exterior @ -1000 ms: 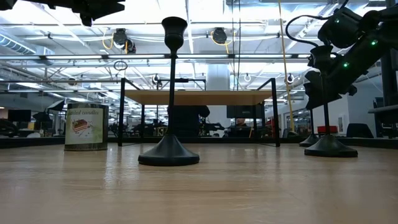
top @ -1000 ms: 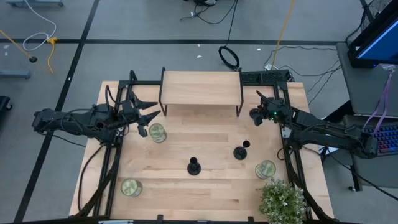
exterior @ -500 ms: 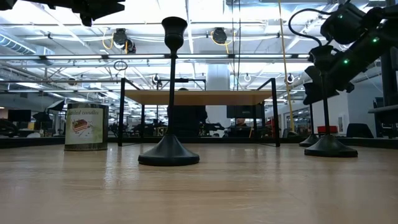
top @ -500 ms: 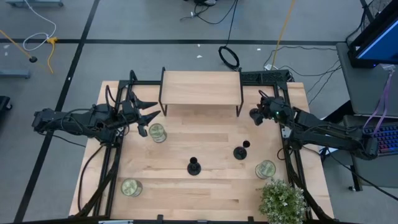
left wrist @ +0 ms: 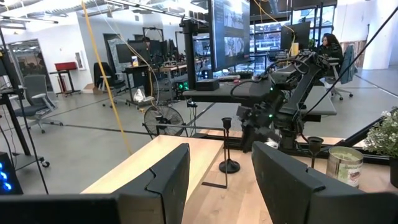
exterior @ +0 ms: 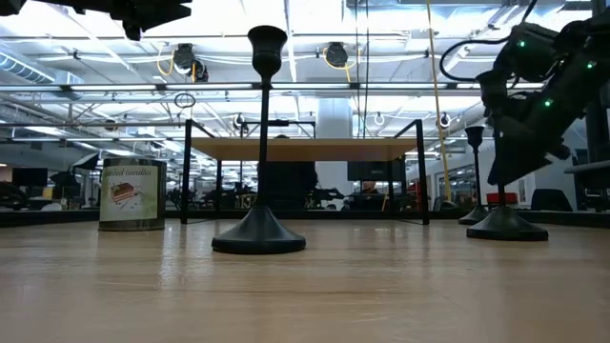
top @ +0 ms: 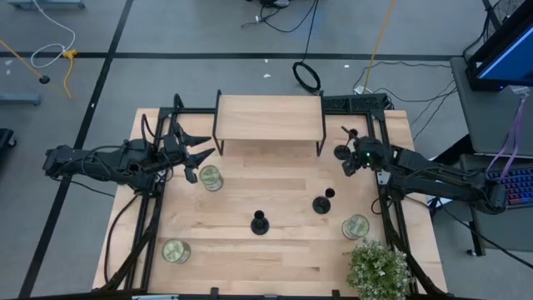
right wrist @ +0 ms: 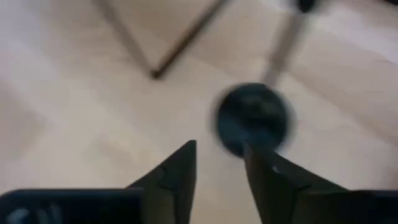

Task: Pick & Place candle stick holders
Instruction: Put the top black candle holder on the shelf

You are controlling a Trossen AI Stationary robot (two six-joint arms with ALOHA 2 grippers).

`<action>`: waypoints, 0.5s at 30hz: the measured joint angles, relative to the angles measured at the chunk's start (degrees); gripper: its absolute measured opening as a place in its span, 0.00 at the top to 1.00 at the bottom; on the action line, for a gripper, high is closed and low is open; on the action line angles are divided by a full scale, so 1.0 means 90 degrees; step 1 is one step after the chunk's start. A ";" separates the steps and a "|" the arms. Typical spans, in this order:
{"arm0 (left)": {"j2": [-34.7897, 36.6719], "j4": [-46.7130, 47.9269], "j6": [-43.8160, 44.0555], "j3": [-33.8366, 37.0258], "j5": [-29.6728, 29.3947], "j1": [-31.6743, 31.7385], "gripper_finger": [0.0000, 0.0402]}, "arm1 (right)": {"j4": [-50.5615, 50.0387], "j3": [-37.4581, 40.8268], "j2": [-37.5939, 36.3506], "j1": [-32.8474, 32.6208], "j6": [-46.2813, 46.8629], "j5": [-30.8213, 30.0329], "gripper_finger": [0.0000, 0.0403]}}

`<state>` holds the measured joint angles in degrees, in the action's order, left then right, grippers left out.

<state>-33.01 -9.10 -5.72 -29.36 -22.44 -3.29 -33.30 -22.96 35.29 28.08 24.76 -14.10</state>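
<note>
Three black candle stick holders stand upright on their round bases on the wooden table. One (top: 260,222) is at the middle and shows large in the low view (exterior: 259,229). One (top: 321,203) is to its right. One (top: 340,152) stands by the shelf's right legs. My right gripper (top: 351,158) is open and empty just right of that third holder, whose base (right wrist: 252,118) lies just ahead of its fingertips (right wrist: 221,162). My left gripper (top: 198,154) is open and empty at the table's left side, above a glass jar (top: 210,177).
A wooden shelf on black legs (top: 269,117) stands at the table's far edge. Two more glass jars (top: 176,250) (top: 356,226) stand near the front left and right. A potted plant (top: 379,268) is at the front right corner. People sit in the room beyond.
My right gripper has moved down and a little toward the table's front, away from the holder by the shelf's legs. That holder's cup, hidden behind the gripper before, now shows beside it in the low view. The holder stands where it was.
</note>
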 joint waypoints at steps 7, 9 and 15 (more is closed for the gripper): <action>0.0000 -0.0006 0.0000 0.0000 0.0001 0.0000 0.55 | 0.1039 0.0000 0.0030 0.0002 -0.0673 -0.0636 0.51; 0.0001 -0.0008 0.0000 0.0000 0.0000 0.0000 0.55 | 0.1333 0.0000 0.0097 0.0000 -0.0711 -0.0585 0.49; 0.0000 -0.0006 0.0000 0.0000 0.0001 -0.0001 0.55 | 0.1738 0.0000 0.0355 0.0003 -0.1273 -0.1116 0.46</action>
<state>-33.01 -9.15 -5.72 -29.36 -22.44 -3.29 -17.66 -22.96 38.48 28.10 13.30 -24.14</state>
